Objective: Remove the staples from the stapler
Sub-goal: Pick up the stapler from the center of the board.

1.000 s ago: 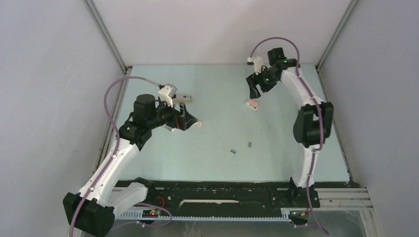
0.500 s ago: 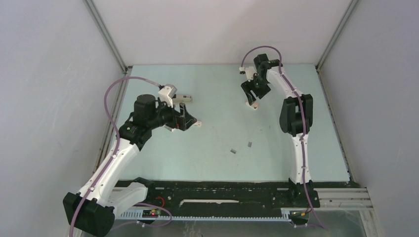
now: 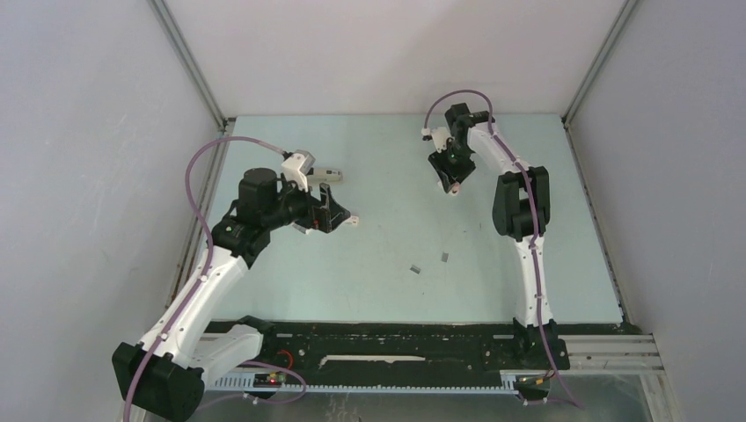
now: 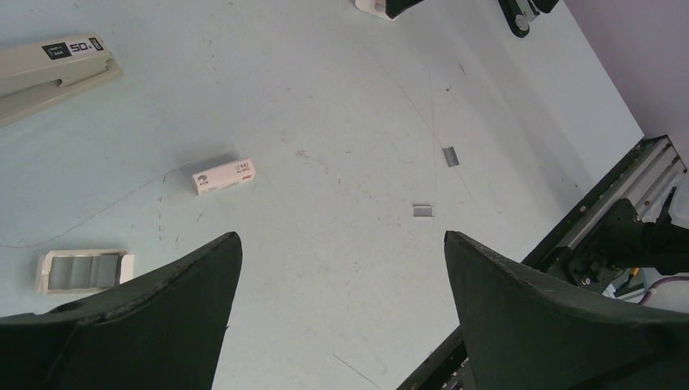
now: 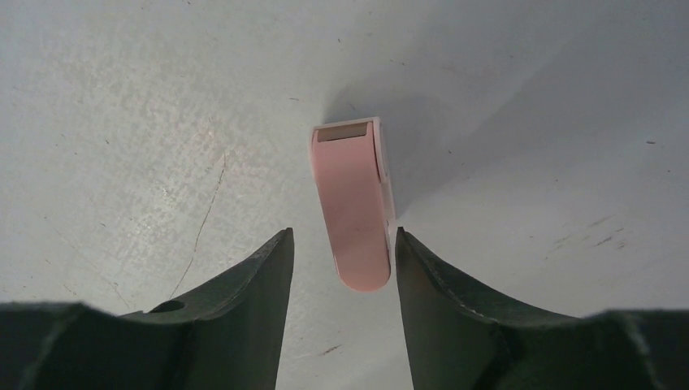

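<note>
A long beige stapler (image 4: 57,69) with a black label lies flat at the back left of the table, behind my left gripper (image 4: 341,236); the top view shows the stapler (image 3: 325,176) too. That gripper (image 3: 339,214) hovers open over bare table. Two grey staples strips (image 4: 449,156) (image 4: 422,211) lie loose mid-table, also visible from above (image 3: 414,268) (image 3: 445,257). My right gripper (image 5: 342,231) straddles the near end of a small pink and white object (image 5: 349,195) at the back right. Its right finger touches the object; a gap remains on the left. From above, the right gripper (image 3: 450,174) stands over the pink object (image 3: 452,187).
A small white staple box (image 4: 223,176) lies near the left gripper, and an open white box tray (image 4: 81,270) sits by its left finger. Grey walls enclose the table on three sides. The black rail (image 3: 396,347) runs along the near edge.
The right arm brought its gripper down over the pink object, and its jaws have narrowed around it. The left arm has not moved.
</note>
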### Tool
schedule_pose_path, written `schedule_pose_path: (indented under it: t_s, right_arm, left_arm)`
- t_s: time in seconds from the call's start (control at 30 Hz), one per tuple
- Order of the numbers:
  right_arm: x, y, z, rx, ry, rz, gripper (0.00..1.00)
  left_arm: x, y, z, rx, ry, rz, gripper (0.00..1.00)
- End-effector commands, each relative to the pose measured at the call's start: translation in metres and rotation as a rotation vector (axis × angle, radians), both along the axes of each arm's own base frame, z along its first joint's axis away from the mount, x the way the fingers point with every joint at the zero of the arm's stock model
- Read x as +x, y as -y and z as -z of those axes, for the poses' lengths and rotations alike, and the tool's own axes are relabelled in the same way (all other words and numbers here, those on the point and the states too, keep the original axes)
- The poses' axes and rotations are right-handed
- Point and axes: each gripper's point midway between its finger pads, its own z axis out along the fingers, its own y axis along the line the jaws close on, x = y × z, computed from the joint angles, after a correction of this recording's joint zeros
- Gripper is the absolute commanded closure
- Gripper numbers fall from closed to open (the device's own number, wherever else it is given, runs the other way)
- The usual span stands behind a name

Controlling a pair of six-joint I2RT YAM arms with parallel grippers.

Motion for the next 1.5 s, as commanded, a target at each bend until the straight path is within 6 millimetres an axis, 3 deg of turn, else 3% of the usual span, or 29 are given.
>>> schedule_pose_path:
  t_s: [0.0,0.07,0.37,0.7,0.87,1.07,1.2,1.47]
  right_arm:
    - [0.011,-0.004,-0.011,-0.009,0.046,-0.003,0.44]
    - [0.012,-0.004,-0.011,-0.009,0.05,-0.005,0.48]
    - [0.013,-0.008,-0.017,-0.01,0.071,-0.017,0.83]
    - [0.003,-0.022,-0.05,0.082,0.122,-0.046,1.0]
    - [-0.011,-0.032,-0.068,0.164,0.134,-0.063,1.0]
    - [-0.038,-0.047,-0.093,0.34,0.118,-0.09,1.0]
    - [-0.067,-0.06,-0.111,0.532,0.069,-0.125,1.0]
    - [-0.135,-0.088,-0.151,0.927,-0.002,-0.199,1.0]
  left_arm:
    - [0.004,0.001,-0.028,-0.002,0.088,0.011,0.0]
    - [0.004,0.001,-0.028,-0.003,0.089,0.012,0.0]
    - [0.004,0.001,-0.027,-0.002,0.086,0.012,0.0]
    - [0.004,0.001,-0.028,0.001,0.091,0.009,0.0]
    - [0.004,0.0,-0.028,0.002,0.094,0.009,0.0]
    - [0.002,0.002,-0.029,-0.005,0.095,0.023,0.0]
    - [-0.003,0.011,-0.034,-0.051,0.106,0.075,0.0]
    - [-0.008,0.047,-0.048,-0.352,0.047,0.174,0.0]
